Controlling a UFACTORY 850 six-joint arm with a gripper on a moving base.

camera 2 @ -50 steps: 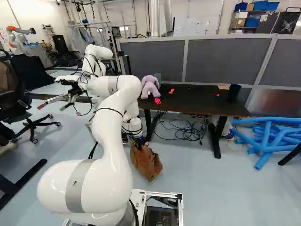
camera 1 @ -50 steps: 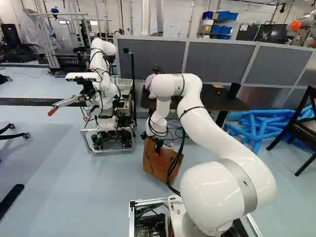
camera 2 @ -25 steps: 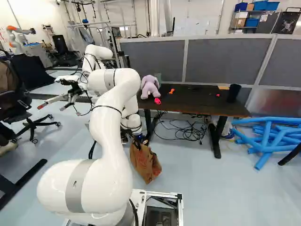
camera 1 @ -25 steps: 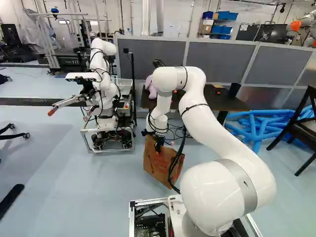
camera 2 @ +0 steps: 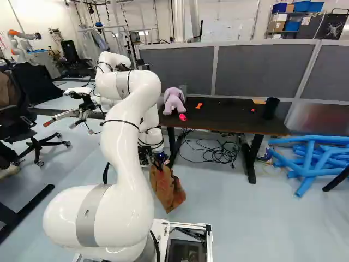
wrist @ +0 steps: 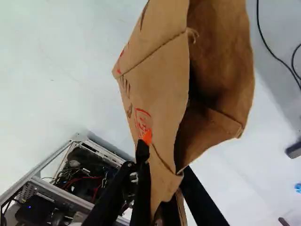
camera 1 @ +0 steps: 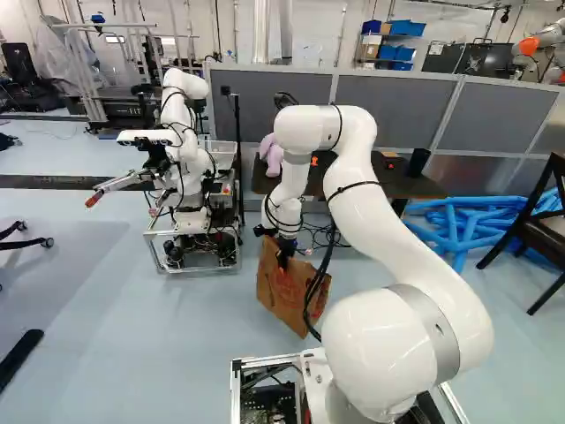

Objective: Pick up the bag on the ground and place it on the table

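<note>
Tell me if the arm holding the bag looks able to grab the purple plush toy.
Probably not as things stand: the gripper is shut on the bag, leaving nothing free to grasp with. The plush toy itself sits uncovered at one end of the table, so reach may not be the trouble.

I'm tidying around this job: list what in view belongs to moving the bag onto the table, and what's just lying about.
Belongs to the job:
brown bag
tool, shut on the bag
dark table

Just lying about:
purple stuffed toy, pink item, orange item, black cylinder, on the table
blue tubes, tangled cables, on the floor
</note>
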